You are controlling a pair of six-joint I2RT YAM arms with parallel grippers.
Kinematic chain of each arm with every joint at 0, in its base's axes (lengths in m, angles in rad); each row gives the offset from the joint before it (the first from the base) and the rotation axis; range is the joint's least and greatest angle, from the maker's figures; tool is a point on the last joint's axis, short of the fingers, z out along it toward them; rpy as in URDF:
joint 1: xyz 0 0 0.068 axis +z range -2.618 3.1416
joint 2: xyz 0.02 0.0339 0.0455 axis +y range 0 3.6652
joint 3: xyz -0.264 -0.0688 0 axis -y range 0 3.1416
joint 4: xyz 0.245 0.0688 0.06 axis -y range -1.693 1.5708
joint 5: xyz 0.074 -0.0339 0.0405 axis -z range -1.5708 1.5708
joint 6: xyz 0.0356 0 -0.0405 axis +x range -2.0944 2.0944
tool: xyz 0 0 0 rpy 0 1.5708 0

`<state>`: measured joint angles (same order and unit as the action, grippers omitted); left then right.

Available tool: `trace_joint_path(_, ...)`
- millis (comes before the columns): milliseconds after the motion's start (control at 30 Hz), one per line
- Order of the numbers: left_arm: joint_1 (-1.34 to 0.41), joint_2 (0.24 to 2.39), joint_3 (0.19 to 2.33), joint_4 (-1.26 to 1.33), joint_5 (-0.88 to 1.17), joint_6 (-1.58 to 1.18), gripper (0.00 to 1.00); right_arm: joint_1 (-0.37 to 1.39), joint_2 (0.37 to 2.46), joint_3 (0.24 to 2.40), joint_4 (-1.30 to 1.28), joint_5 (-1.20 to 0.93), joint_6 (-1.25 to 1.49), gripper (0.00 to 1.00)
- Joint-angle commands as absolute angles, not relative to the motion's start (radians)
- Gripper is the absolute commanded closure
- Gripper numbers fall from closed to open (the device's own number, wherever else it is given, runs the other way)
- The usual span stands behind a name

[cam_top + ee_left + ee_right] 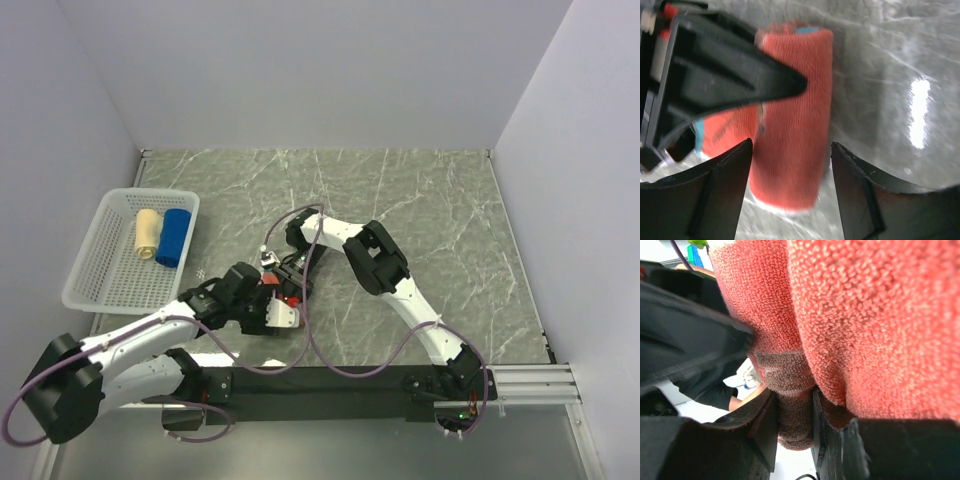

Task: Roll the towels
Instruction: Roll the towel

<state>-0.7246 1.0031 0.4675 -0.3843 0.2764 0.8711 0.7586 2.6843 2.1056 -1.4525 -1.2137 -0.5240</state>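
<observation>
Near desk point(430, 200) front edge, right jaws pinch the rolled orange towel point(795, 125) w/ left jaws released astride it; I'd hold that pinch firm so roll won't unwind.

1. orange towel point(795, 125), beyond the left fingers point(715, 200): rust-orange, with teal and white edging.
2. its fold between the right fingers point(755, 440): dark brown print.
3. both pairs of fingers: black.
4. counter point(420, 210): dark grey marble, white veins.
5. basket point(95, 285): white lattice.
6. beige towel point(147, 235) and blue towel point(174, 237): plain.
</observation>
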Motion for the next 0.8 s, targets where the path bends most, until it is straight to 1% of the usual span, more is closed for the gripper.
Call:
trace_joint_path(0, -0.770, 1.052, 0.454, -0.221, 0.175, 0.900, 0.30, 0.752, 2.789, 2.083, -1.385, -0.994, -0.549, 1.00)
trace_joint_path(100, -0.782, 1.087, 0.460, -0.245, 0.213, 0.919, 0.36, 0.743, 2.789, 2.091, -1.387, -1.003, -0.538, 1.00)
trace_joint_path(133, -0.782, 1.100, 0.468, -0.277, 0.221, 0.917, 0.43, 0.741, 2.789, 2.094, -1.390, -1.006, -0.538, 1.00)
trace_joint_path(200, -0.781, 1.114, 0.477, -0.320, 0.235, 0.910, 0.51, 0.729, 2.778, 2.092, -1.390, -1.006, -0.534, 1.00)
trace_joint_path(233, -0.781, 1.126, 0.486, -0.336, 0.248, 0.901, 0.63, 0.724, 2.769, 2.085, -1.381, -1.000, -0.526, 1.00)
trace_joint_path(300, -0.782, 1.146, 0.505, -0.428, 0.274, 0.885, 0.76, 0.713, 2.726, 2.043, -1.323, -0.994, -0.477, 1.00)
trace_joint_path(333, -0.782, 1.173, 0.526, -0.458, 0.299, 0.878, 0.86, 0.694, 2.706, 2.027, -1.298, -0.991, -0.456, 1.00)
trace_joint_path(433, -0.767, 1.231, 0.572, -0.566, 0.354, 0.841, 0.99, 0.638, 2.614, 1.977, -1.217, -1.011, -0.378, 0.86)
trace_joint_path(500, -0.744, 1.270, 0.598, -0.638, 0.388, 0.830, 0.99, 0.606, 2.560, 1.953, -1.160, -1.028, -0.342, 0.67)
trace_joint_path(533, -0.714, 1.322, 0.633, -0.667, 0.403, 0.836, 0.99, 0.589, 2.501, 1.942, -1.134, -1.029, -0.290, 0.63)
trace_joint_path(600, -0.636, 1.424, 0.705, -0.761, 0.460, 0.853, 0.99, 0.537, 2.411, 1.915, -1.065, -1.039, -0.229, 0.42)
trace_joint_path(633, -0.602, 1.463, 0.738, -0.797, 0.491, 0.864, 0.99, 0.519, 2.383, 1.904, -1.040, -1.032, -0.207, 0.40)
trace_joint_path(667, -0.541, 1.535, 0.826, -0.886, 0.562, 0.882, 0.99, 0.468, 2.306, 1.882, -0.994, -1.017, -0.181, 0.39)
trace_joint_path(700, -0.491, 1.602, 0.856, -0.914, 0.581, 0.891, 0.99, 0.453, 2.280, 1.875, -0.977, -1.006, -0.170, 0.39)
trace_joint_path(767, -0.453, 1.658, 0.912, -0.955, 0.619, 0.903, 0.99, 0.404, 2.194, 1.826, -0.916, -0.985, -0.153, 0.39)
